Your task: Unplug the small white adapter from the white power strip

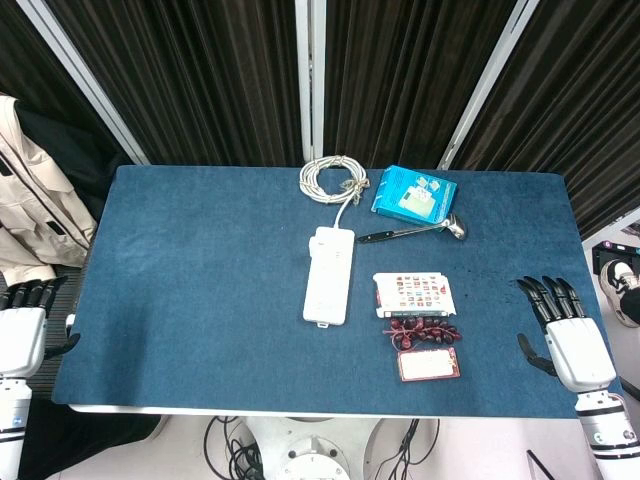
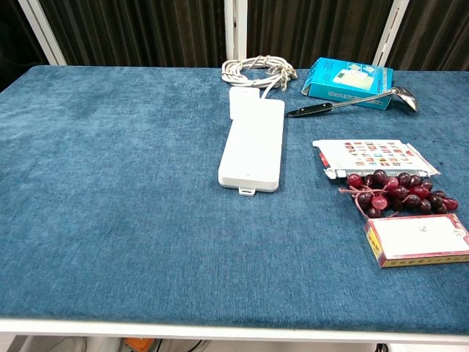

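While empty, right hand (image 1: 568,330) fingers spread.

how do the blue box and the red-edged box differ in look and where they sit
The blue box lies at the table's far edge beside the coiled cable; the red-edged box lies near the front edge, just in front of the grapes. The blue box is light blue with printed pictures; the red-edged box has a plain white top with a red border. The ladle lies against the blue box. Both are flat, rectangular and lying down.
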`<control>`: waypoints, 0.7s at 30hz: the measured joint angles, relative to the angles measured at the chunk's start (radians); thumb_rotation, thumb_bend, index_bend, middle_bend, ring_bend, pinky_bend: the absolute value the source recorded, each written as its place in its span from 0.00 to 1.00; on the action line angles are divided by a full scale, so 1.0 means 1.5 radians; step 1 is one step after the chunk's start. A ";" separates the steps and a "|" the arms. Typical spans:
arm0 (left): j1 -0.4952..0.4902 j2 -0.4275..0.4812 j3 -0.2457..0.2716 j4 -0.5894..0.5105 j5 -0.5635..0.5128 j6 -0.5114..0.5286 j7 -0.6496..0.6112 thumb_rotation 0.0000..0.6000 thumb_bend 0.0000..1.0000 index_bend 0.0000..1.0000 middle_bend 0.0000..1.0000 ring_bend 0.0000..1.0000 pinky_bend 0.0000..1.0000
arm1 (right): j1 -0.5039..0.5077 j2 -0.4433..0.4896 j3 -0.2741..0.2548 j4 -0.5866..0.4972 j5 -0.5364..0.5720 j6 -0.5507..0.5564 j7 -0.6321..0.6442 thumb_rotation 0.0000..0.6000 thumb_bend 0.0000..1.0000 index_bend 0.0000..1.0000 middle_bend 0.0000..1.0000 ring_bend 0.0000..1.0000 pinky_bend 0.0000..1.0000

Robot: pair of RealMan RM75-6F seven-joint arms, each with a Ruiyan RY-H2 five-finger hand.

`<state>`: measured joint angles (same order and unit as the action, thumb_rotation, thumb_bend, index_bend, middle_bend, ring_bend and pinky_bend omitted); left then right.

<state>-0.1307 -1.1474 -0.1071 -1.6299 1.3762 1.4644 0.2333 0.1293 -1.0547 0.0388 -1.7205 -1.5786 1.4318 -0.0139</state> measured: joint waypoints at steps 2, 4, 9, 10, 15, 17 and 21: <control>-0.001 0.001 0.002 -0.007 -0.007 -0.011 0.002 1.00 0.11 0.17 0.17 0.08 0.11 | 0.003 -0.001 0.000 0.000 0.002 -0.006 -0.002 1.00 0.33 0.00 0.08 0.00 0.00; -0.003 0.005 0.006 -0.018 -0.015 -0.025 0.001 1.00 0.11 0.12 0.11 0.02 0.04 | 0.008 -0.002 0.001 -0.001 0.004 -0.012 -0.004 1.00 0.33 0.00 0.08 0.00 0.00; -0.002 0.015 0.016 -0.032 -0.006 -0.035 -0.026 1.00 0.11 0.01 0.00 0.00 0.00 | 0.015 -0.001 0.002 -0.004 -0.001 -0.019 -0.009 1.00 0.33 0.00 0.08 0.00 0.00; -0.001 0.015 0.017 -0.031 0.001 -0.031 -0.030 1.00 0.11 0.00 0.00 0.00 0.00 | 0.017 -0.002 0.002 -0.004 -0.002 -0.020 -0.010 1.00 0.33 0.00 0.08 0.00 0.00; 0.005 0.007 0.023 -0.020 0.037 0.003 -0.038 1.00 0.11 0.00 0.00 0.00 0.00 | 0.025 -0.005 0.000 -0.001 -0.010 -0.030 -0.008 1.00 0.33 0.00 0.08 0.00 0.00; 0.006 0.004 0.023 -0.016 0.042 0.007 -0.036 1.00 0.11 0.00 0.00 0.00 0.00 | 0.034 -0.008 -0.001 0.000 -0.016 -0.039 -0.006 1.00 0.33 0.00 0.08 0.00 0.00; -0.007 0.003 0.018 -0.019 0.046 -0.004 -0.028 1.00 0.11 0.00 0.00 0.00 0.00 | 0.063 -0.017 -0.001 0.001 -0.032 -0.077 0.001 1.00 0.34 0.00 0.08 0.00 0.00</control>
<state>-0.1419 -1.1425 -0.0804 -1.6577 1.4446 1.4580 0.1906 0.2239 -1.0803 0.0374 -1.7195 -1.6271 1.3166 -0.0131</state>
